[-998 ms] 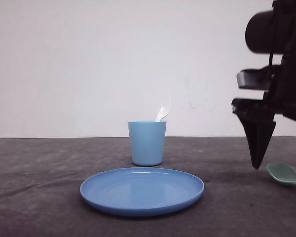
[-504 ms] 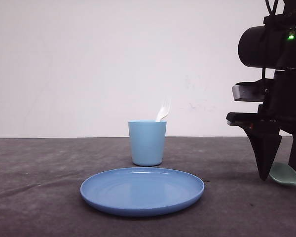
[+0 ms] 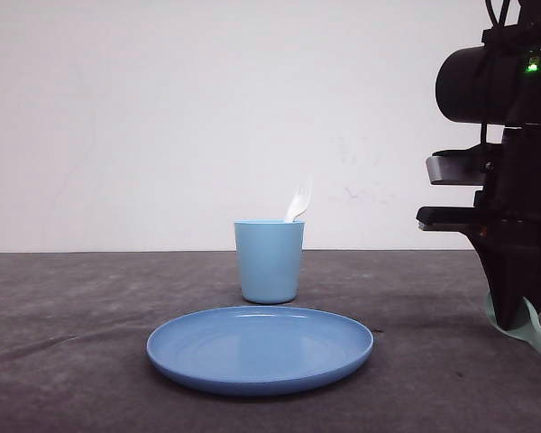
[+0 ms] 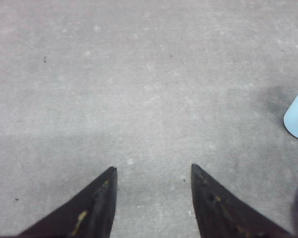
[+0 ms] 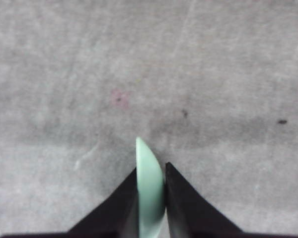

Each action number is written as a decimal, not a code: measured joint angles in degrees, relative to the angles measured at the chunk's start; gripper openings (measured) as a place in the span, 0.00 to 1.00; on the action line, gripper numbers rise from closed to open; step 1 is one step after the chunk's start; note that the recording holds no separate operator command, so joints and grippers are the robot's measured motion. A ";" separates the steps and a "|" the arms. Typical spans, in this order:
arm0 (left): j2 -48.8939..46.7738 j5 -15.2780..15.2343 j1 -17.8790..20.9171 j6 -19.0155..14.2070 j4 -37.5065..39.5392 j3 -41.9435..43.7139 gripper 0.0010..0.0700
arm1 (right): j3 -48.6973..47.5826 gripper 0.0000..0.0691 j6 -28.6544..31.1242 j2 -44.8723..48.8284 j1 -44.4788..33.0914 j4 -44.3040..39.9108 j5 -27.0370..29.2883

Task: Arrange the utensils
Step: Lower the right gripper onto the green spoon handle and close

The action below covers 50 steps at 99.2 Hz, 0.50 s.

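Right wrist view, right claw (image 5: 151, 191) pinched on mint spoon (image 5: 149, 183), edge-on, pointing straight out beyond fingertips.

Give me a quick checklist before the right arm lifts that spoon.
1. Right gripper shut on the spoon: ok.
2. Spoon's bowl end sticks out past the fingertips: ok.
3. Spoon clear of the table: cannot tell.
4. Cup upright, fork standing inside: ok.
5. Plate lies in front of the cup, apart from it: ok.
6. Left gripper open, holding nothing: ok.
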 joint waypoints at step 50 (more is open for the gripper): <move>0.00 0.00 0.00 0.00 0.00 0.00 0.39 | 0.04 0.07 -0.55 -0.83 0.68 2.56 -0.07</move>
